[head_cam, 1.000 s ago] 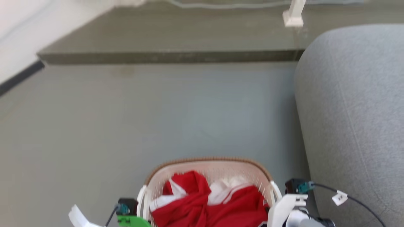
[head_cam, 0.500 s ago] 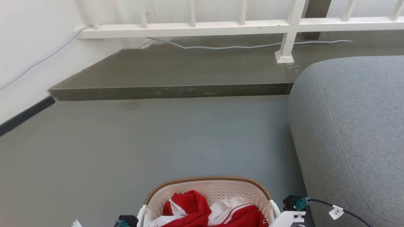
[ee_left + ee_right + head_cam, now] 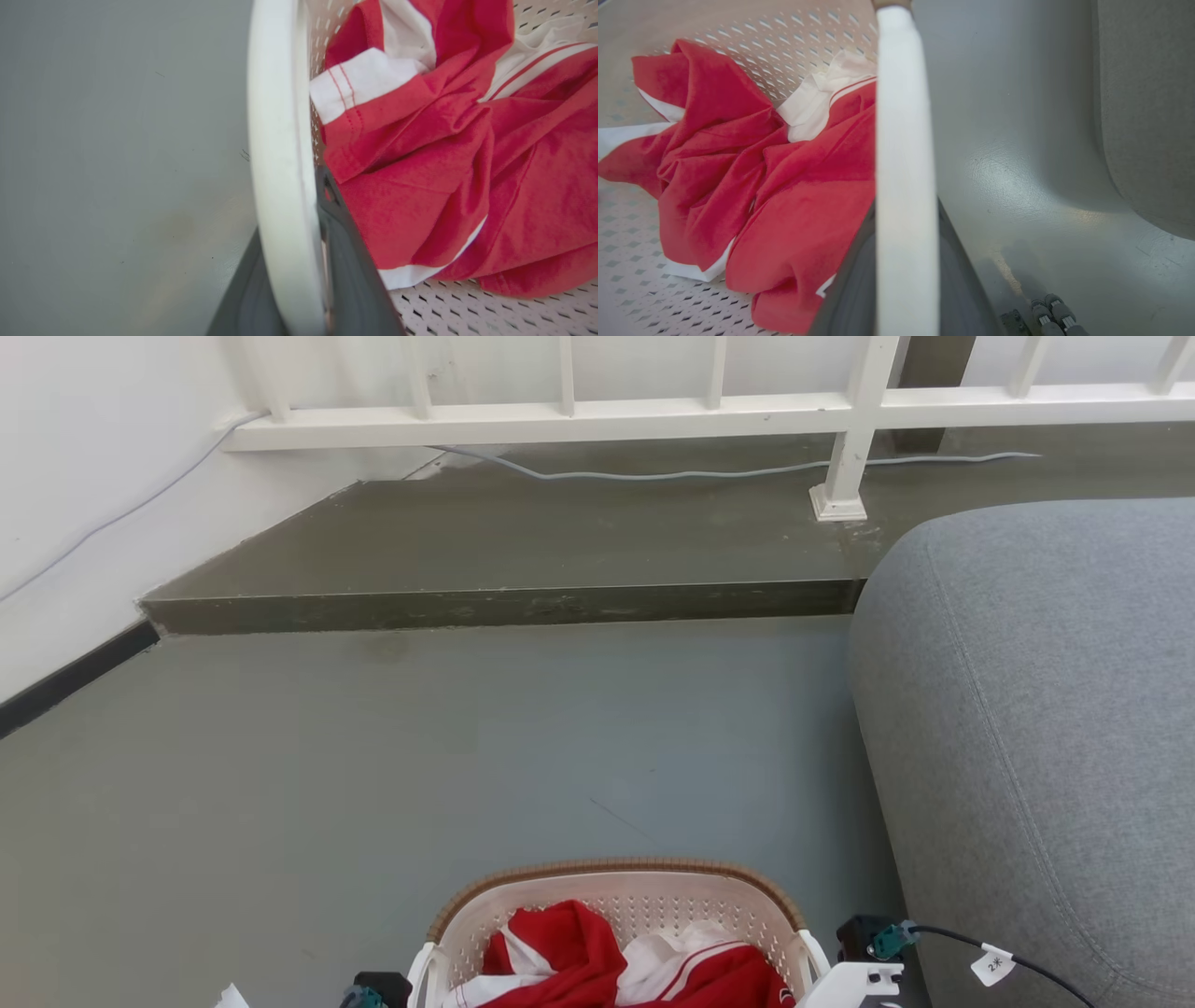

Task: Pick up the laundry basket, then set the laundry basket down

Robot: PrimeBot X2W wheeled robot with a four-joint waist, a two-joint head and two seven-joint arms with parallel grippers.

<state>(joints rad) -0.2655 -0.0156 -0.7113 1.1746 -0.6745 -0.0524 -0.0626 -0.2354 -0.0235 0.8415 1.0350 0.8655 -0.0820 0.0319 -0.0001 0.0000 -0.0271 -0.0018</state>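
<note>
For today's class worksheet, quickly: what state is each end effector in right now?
Left end effector: closed, holding the laundry basket.
Right end effector: closed, holding the laundry basket.

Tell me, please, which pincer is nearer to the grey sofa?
Right. The right pincer clamps the laundry basket handle on the sofa side; the left pincer clamps the opposite handle, across the basket.

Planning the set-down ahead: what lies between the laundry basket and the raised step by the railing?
Head view: bare grey floor lies between the laundry basket and the raised step, marked by one faint scratch.
</note>
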